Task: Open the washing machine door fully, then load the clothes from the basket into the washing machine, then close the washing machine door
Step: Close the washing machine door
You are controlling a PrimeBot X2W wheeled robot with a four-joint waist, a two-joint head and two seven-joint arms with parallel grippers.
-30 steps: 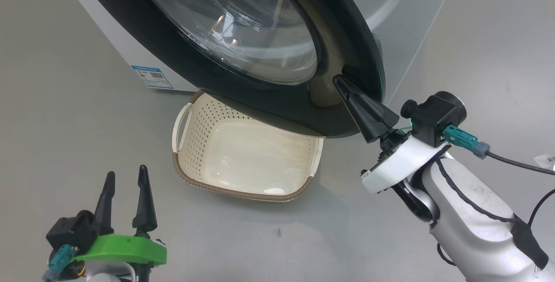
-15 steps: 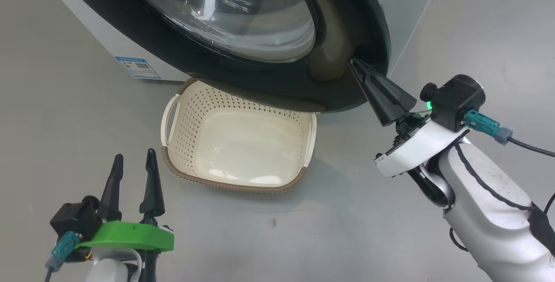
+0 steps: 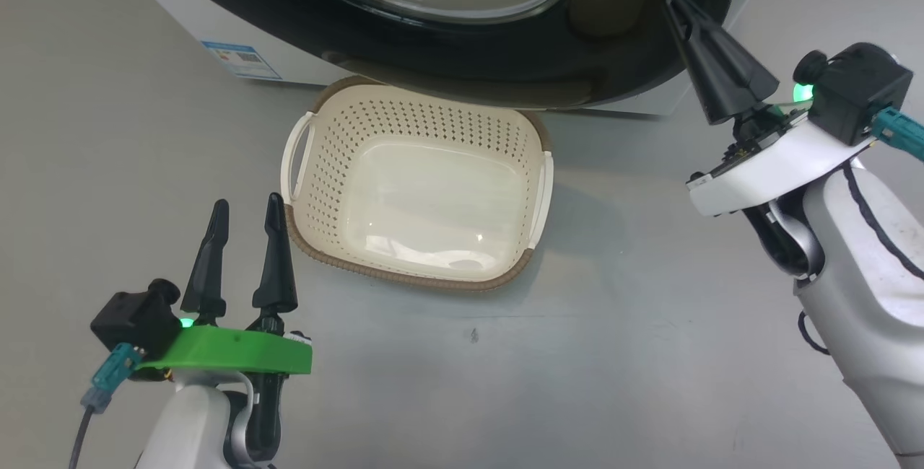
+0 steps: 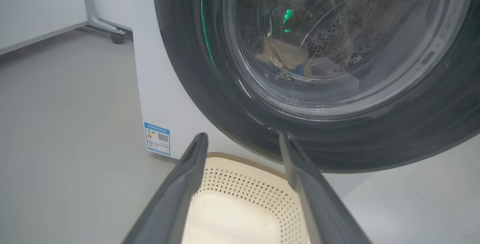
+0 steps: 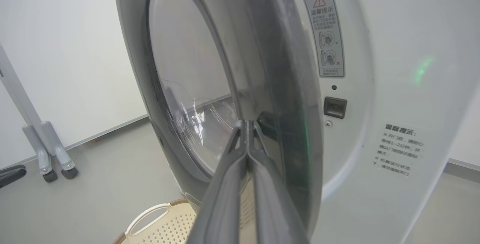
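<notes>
While door [image 3: 433, 58] gapes, right gripper [image 3: 673, 0] at rim

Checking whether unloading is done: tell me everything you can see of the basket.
The basket is cream plastic, rectangular with rounded corners, perforated walls, a glossy bottom, a brown woven-look rim and a pale handle at each side. It stands upright and empty on the grey floor, its far edge below the door. Nothing else appears to touch it.
</notes>
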